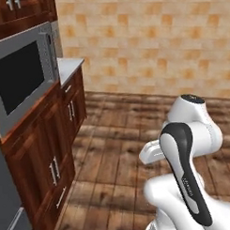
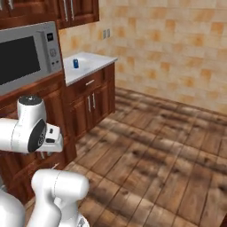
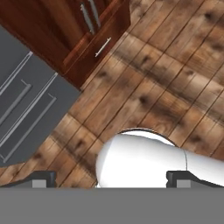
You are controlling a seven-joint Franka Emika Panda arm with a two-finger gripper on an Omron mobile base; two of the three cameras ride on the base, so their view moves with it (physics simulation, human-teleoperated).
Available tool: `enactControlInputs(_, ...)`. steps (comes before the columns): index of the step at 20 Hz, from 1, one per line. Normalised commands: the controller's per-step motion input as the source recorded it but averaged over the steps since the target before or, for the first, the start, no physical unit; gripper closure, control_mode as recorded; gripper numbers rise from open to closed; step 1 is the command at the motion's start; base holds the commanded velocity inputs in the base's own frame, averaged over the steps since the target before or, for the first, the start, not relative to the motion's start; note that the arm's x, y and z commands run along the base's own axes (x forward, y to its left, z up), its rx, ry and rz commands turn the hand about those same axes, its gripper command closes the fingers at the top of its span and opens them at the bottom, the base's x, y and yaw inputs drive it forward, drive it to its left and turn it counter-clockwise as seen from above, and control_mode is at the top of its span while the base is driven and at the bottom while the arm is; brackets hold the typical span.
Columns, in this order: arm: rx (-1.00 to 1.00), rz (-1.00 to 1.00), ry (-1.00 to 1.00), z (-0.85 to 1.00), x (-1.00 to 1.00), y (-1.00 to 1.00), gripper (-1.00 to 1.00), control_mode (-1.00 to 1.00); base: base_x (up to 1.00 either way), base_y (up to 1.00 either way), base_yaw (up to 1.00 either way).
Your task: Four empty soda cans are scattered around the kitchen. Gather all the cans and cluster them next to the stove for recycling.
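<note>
One soda can, blue with a pale band, stands upright on the white marble counter at the far left, close to the tiled wall. My gripper points down at the wood floor, well away from that can. Its two dark fingertips stand wide apart with nothing between them, so it is open. The stove is out of view.
A built-in microwave sits in reddish-brown cabinets on the left. Grey drawer fronts and a cabinet corner lie below the hand. Wood plank floor stretches to the tan tiled wall.
</note>
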Motion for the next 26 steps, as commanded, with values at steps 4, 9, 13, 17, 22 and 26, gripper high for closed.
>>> enactControlInputs(4,0.0,0.0,0.0,0.0,0.0,0.0,-1.0,1.0,1.0,-0.05,0.0)
enactControlInputs(9,0.0,0.0,0.0,0.0,0.0,0.0,-1.0,1.0,1.0,-0.07,0.0)
enactControlInputs(13,0.0,0.0,0.0,0.0,0.0,0.0,-1.0,1.0,1.0,0.0,0.0)
enactControlInputs(17,0.0,0.0,0.0,0.0,0.0,0.0,-1.0,1.0,1.0,0.0,0.0)
enactControlInputs(22,0.0,0.0,0.0,0.0,0.0,0.0,-1.0,1.0,1.0,0.0,0.03)
enactControlInputs(26,0.0,0.0,0.0,0.0,0.0,0.0,-1.0,1.0,1.0,0.0,0.23)
